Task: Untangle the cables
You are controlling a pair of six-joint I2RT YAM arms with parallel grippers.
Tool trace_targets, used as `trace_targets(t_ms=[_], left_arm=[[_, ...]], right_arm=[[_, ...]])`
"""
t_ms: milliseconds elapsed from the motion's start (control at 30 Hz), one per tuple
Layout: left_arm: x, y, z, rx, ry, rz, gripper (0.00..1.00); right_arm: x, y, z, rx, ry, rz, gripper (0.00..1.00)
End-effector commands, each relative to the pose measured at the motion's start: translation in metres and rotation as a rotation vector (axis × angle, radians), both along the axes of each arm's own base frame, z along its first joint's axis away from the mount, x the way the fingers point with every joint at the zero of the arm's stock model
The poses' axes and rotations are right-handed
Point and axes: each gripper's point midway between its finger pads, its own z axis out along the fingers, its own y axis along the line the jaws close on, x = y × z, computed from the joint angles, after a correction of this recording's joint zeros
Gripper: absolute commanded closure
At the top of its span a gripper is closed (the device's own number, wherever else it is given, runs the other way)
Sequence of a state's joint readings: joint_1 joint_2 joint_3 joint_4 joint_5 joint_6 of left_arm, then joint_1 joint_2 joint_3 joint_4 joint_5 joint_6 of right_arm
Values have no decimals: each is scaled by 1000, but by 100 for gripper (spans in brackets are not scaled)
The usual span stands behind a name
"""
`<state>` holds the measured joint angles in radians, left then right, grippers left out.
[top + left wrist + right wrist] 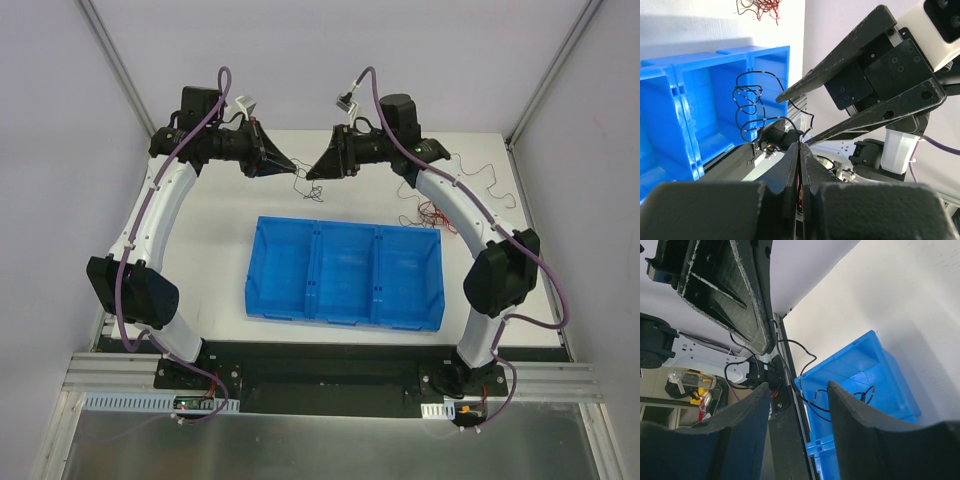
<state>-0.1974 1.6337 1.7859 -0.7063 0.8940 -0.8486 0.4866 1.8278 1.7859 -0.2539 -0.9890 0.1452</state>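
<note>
My left gripper (292, 168) is raised over the far table and shut on a thin black cable (312, 188), which dangles in loose coils below its tip. The left wrist view shows its jaws (800, 145) pressed together with the black cable (751, 107) leading out from the tip. My right gripper (312, 170) faces it tip to tip, open and empty. Its jaws (797, 395) stand wide apart, with the black cable (807, 362) hanging in front of them. More cables, red and black, lie in a tangled pile (430, 212) at the right.
A blue tray (345, 222) with three compartments sits in the middle of the table; it also shows in the left wrist view (690, 125) and the right wrist view (865, 365). Loose black wire (490, 172) trails toward the far right corner.
</note>
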Motion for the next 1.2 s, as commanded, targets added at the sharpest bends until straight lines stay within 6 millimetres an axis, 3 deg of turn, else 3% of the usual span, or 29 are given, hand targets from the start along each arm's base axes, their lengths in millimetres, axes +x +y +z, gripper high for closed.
trace_targets(t_ms=[0, 67, 133, 167, 233, 267, 367, 533, 633, 767, 967, 1167], left_arm=[[-9, -6, 24, -40, -67, -42, 100], [-8, -6, 22, -36, -66, -39, 100], [-7, -5, 20, -28, -68, -32, 100], [-6, -5, 19, -19, -75, -24, 100], [-4, -1, 17, 6, -95, 0, 91], [-3, 1, 15, 25, -111, 14, 76], [-5, 11, 12, 80, -169, 60, 49], [-9, 26, 12, 100, -251, 158, 30], [-13, 26, 11, 78, -290, 161, 29], [-19, 17, 7, 29, -268, 114, 46], [-21, 8, 15, -2, -304, 85, 33], [-15, -11, 11, 5, -295, 54, 36]], right_arm=[[-10, 8, 24, 51, -78, 37, 55], [-7, 9, 23, 42, -82, 9, 72], [-3, 9, 28, 43, -60, -21, 96], [-2, 8, 29, 43, -43, -37, 100], [-3, 7, 36, 53, -6, -61, 100], [-4, 5, 37, 55, 33, -81, 100], [-8, -4, 50, 98, 94, -126, 100], [-7, -19, 71, 205, 191, -172, 100], [-10, -21, 83, 254, 208, -166, 100], [-13, -23, 91, 292, 218, -170, 100], [-16, -23, 97, 311, 209, -164, 100], [-24, -23, 101, 310, 193, -150, 100]])
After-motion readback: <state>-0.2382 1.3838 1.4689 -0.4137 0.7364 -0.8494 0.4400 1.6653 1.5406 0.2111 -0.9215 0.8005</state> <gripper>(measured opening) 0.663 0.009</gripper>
